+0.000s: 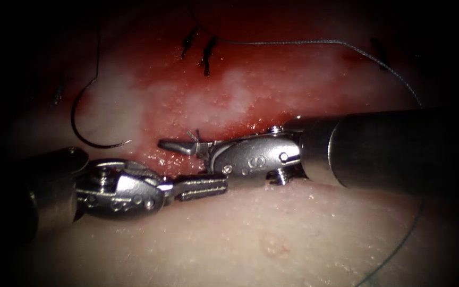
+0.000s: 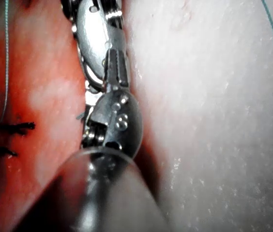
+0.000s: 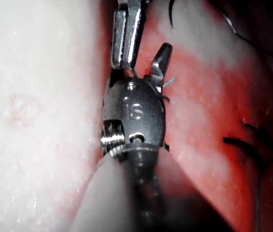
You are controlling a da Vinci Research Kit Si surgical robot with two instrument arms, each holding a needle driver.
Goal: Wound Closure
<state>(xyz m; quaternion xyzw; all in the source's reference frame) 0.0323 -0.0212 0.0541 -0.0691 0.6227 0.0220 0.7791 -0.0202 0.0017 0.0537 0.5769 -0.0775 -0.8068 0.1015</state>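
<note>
Tissue (image 1: pixel 293 234) spreads across the scene, pale at the near side and coated with red fluid (image 1: pixel 197 101) farther back, and the cut (image 1: pixel 240 127) runs along the line where the two meet. From the right comes the right arm's tool, its claw (image 1: pixel 179 146) spread open over the wet edge of the cut; a short grey wisp of thread sits at the hinge of its jaws, though I cannot tell whether it is gripped. Just below it the left arm's claw (image 1: pixel 203 187) lies clenched against the pale tissue, apparently holding a short end of thread. The curved needle (image 1: pixel 88 119) rests loose on the tissue just behind the left tool's wrist and left of the right tool, gripped by neither, probably parked within reach. Thread (image 1: pixel 293 42) trails across the far side and curves down the right. Dark cut ends of thread (image 1: pixel 206 53) stand up from finished stitches.
</note>
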